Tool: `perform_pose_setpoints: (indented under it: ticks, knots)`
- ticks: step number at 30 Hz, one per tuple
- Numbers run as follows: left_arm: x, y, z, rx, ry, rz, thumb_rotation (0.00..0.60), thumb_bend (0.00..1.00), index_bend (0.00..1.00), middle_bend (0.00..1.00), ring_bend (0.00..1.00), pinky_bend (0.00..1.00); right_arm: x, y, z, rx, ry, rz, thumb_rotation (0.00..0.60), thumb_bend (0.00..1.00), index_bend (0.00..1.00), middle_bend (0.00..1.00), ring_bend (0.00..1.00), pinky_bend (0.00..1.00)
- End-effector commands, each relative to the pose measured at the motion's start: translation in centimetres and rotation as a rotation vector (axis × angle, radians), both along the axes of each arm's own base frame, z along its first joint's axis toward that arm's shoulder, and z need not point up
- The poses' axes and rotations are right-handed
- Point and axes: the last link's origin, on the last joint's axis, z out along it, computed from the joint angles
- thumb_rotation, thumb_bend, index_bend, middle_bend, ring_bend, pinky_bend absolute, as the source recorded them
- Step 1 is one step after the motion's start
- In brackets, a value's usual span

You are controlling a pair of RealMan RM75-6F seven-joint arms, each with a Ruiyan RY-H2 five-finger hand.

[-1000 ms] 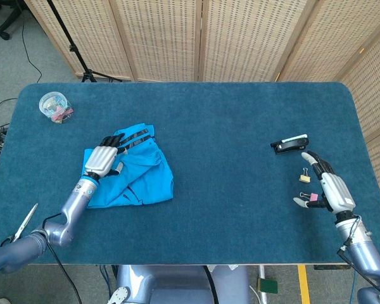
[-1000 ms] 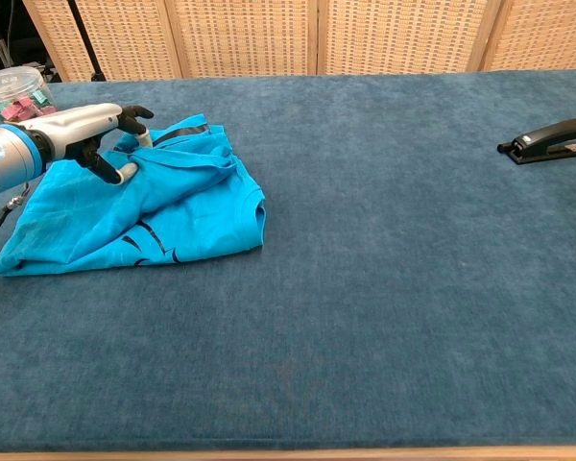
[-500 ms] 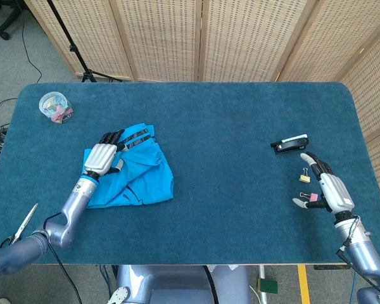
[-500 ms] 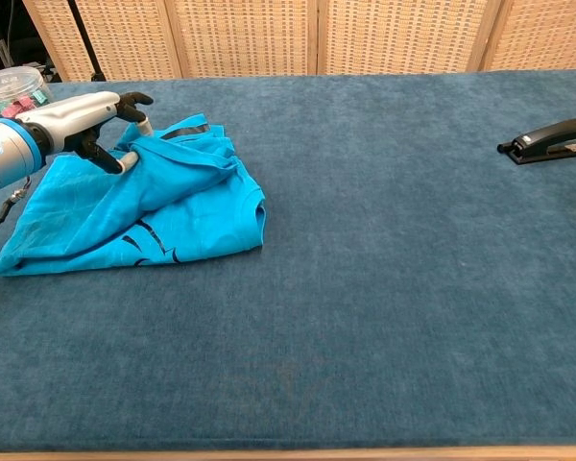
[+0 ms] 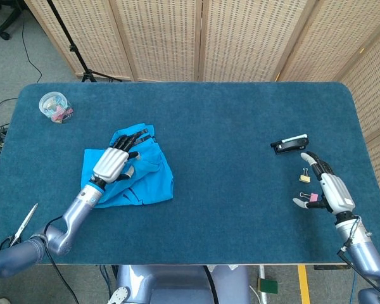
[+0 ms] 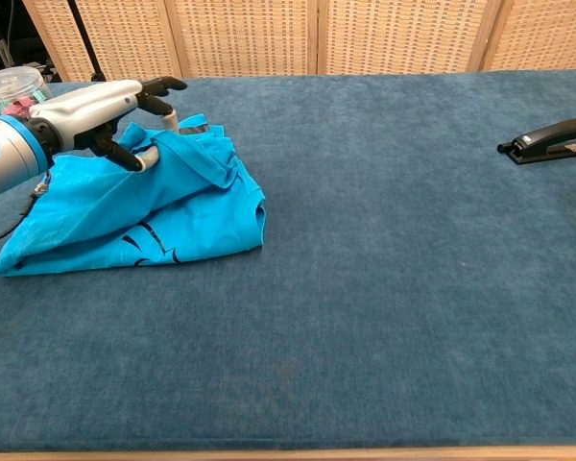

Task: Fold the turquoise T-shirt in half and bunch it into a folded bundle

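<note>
Left hand (image 5: 113, 166) over the turquoise T-shirt (image 5: 145, 183), which lies in a rumpled, partly folded heap on the left half of the desk (image 5: 228, 139). In the chest view the left hand (image 6: 96, 110) has its fingers (image 6: 163, 86) reaching toward the far edge of the cloth, with the thumb curled under a raised fold of the T-shirt (image 6: 173, 206), so that a ridge of fabric is pinched and lifted off the heap. The near left corner of the shirt lies flat on the desk.

Right hand (image 5: 329, 190) at the near right of the desk, palm down, fingers moderately spread and holding nothing. It sits beside a pink binder clip (image 5: 313, 197) and a small yellow binder clip (image 5: 304, 178); whether a fingertip touches the pink clip cannot be told. A black stapler (image 5: 289, 144) lies just beyond the hand, toward the far side, also seen at the right edge of the chest view (image 6: 547, 140).

A clear jar of small coloured items (image 5: 55, 106) stands at the far left corner. Scissors (image 5: 22, 225) lie at the near left edge. Between the shirt and the stapler the blue desk surface is broad and open.
</note>
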Motion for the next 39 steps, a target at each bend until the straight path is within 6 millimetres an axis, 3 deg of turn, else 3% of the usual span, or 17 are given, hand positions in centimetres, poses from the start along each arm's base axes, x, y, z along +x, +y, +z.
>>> perform_pose_setpoints:
  ticks: [1,8,14,16,19,21,24,26,33,39]
  knots:
    - [0.7,-0.8,-0.1,-0.011,0.000,-0.051,0.600,0.52,0.55,0.00,0.00,0.00,0.0,0.0,0.1,-0.002,-0.002,0.001,0.600,0.00,0.00,0.00,0.00,0.00]
    - [2.3,-1.9,-1.0,-0.032,0.028,-0.124,0.600,0.51,0.55,0.00,0.00,0.00,0.1,0.1,0.2,0.001,-0.007,0.003,0.600,0.00,0.00,0.00,0.00,0.00]
    - [3.2,-3.1,-3.0,-0.084,0.163,-0.216,0.600,0.47,0.54,0.00,0.00,0.00,0.1,0.2,0.3,0.004,-0.013,0.001,0.600,0.00,0.00,0.00,0.00,0.00]
    - [3.3,-3.3,-3.3,-0.085,0.185,-0.230,0.600,0.44,0.49,0.00,0.00,0.00,0.1,0.2,0.4,0.004,-0.013,0.001,0.600,0.00,0.00,0.00,0.00,0.00]
    - [3.2,-3.6,-3.7,-0.088,0.215,-0.241,0.600,0.33,0.18,0.00,0.00,0.00,0.1,0.2,0.4,0.004,-0.013,0.000,0.600,0.00,0.00,0.00,0.00,0.00]
    - [3.0,-3.6,-3.8,-0.083,0.232,-0.244,0.600,0.18,0.01,0.00,0.00,0.00,0.1,0.2,0.5,0.005,-0.014,0.000,0.600,0.00,0.00,0.00,0.00,0.00]
    - [3.0,-3.7,-3.8,-0.068,0.230,-0.241,0.600,0.03,0.00,0.00,0.00,0.00,0.1,0.2,0.5,0.006,-0.014,0.000,0.600,0.00,0.00,0.00,0.00,0.00]
    - [3.3,-3.8,-3.6,-0.059,0.181,-0.235,0.600,0.00,0.00,0.00,0.00,0.00,0.1,0.2,0.5,0.007,-0.014,0.001,0.600,0.00,0.00,0.00,0.00,0.00]
    - [3.8,-3.4,-0.8,0.003,0.025,-0.233,0.600,0.00,0.00,0.00,0.00,0.00,0.2,0.3,0.4,0.010,-0.012,0.007,0.600,0.00,0.00,0.00,0.00,0.00]
    - [2.0,-3.7,5.6,0.130,-0.064,-0.154,0.600,0.00,0.00,0.00,0.00,0.00,0.4,0.6,0.5,0.012,-0.006,0.022,0.600,0.00,0.00,0.00,0.00,0.00]
